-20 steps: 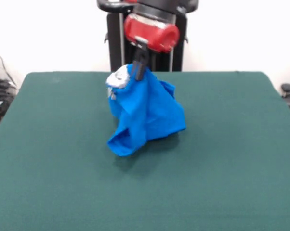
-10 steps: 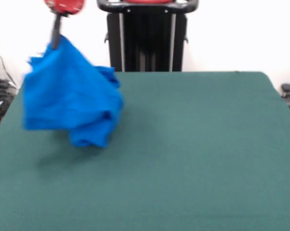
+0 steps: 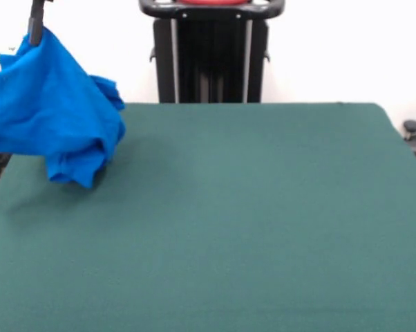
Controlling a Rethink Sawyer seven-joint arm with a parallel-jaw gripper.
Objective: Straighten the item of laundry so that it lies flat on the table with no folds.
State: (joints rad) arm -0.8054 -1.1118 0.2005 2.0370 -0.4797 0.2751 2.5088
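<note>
The item of laundry (image 3: 52, 121), a bright blue T-shirt, hangs bunched in the air at the far left of the front view, over the left edge of the table (image 3: 249, 221). My gripper (image 3: 36, 31) shows only as a dark finger at the top left, shut on the shirt's upper corner. The shirt's lowest fold dangles just above the green cloth, and its left part runs out past the picture's edge. No print shows on the visible side.
The black pedestal column (image 3: 211, 52) stands behind the table's far edge at centre. Cables and dark equipment (image 3: 415, 135) lie off the table's right side.
My gripper has swung from the table's middle back far to the left and upward, carrying the shirt off the cloth; the shirt now hangs at the left edge.
</note>
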